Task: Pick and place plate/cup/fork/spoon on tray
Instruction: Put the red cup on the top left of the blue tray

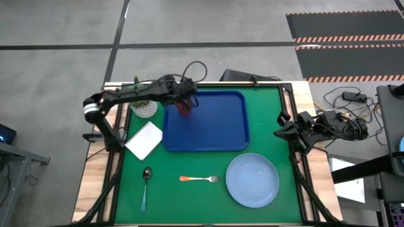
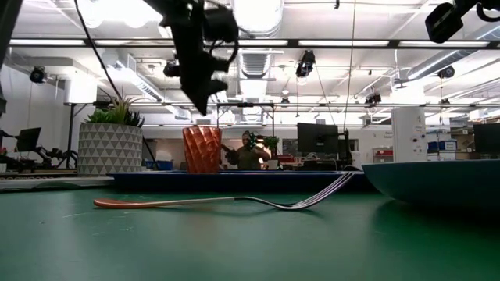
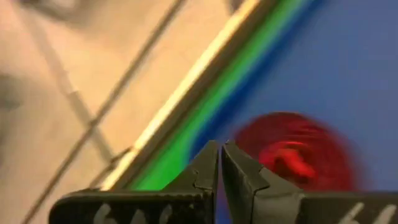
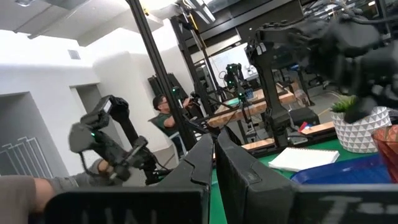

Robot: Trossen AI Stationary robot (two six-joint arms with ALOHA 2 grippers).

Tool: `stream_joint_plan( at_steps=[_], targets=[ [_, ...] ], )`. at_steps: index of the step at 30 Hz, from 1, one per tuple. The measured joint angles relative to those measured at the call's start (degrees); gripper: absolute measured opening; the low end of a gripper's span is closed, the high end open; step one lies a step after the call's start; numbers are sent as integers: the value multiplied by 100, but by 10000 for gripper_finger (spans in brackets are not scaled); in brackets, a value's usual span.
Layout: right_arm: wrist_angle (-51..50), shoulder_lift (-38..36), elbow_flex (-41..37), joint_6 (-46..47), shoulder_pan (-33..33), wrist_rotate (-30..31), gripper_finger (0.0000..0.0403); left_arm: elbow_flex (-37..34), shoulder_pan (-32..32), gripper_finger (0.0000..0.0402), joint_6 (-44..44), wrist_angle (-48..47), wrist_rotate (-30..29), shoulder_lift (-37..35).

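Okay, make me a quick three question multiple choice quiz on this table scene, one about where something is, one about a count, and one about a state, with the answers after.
1. Where is the cup?
A. On the tray
B. On the plate
C. On the bare mat beside the spoon

2. How many of plate, cup, fork and spoon are on the tray?
A. None
B. One
C. Three

3. How are the left gripper fingers?
A. Spread wide
C. Clamped on the fork
B. Shut, holding nothing

Answers:
1 A: the high view shows the cup inside the tray's far left corner.
2 B: plate, fork and spoon lie on the green mat.
3 B: the left wrist view shows the fingertips together above the cup.
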Motion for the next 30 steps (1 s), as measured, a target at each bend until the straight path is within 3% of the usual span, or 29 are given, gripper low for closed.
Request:
stream_joint_plan(
  at_steps=[6, 9, 14, 21, 30],
  targets=[
    [-13, 0, 0, -42, 0, 2, 9, -166, -509, 3, 49, 112, 1759, -279],
    [-98, 0, 0, -42, 0, 2, 9, -350, -717, 3, -7, 225, 1858, -246],
    [-191, 2, 0, -42, 0, 9, 9, -824, -775, 3, -228, 837, 1339, -64],
    [-233, 2, 0, -40, 0, 42, 9, -1161, -635, 3, -832, 983, -408, -10],
    [-234, 2, 0, -38, 0, 44, 9, -1233, -435, 3, -905, 760, -507, -45]
  ],
)
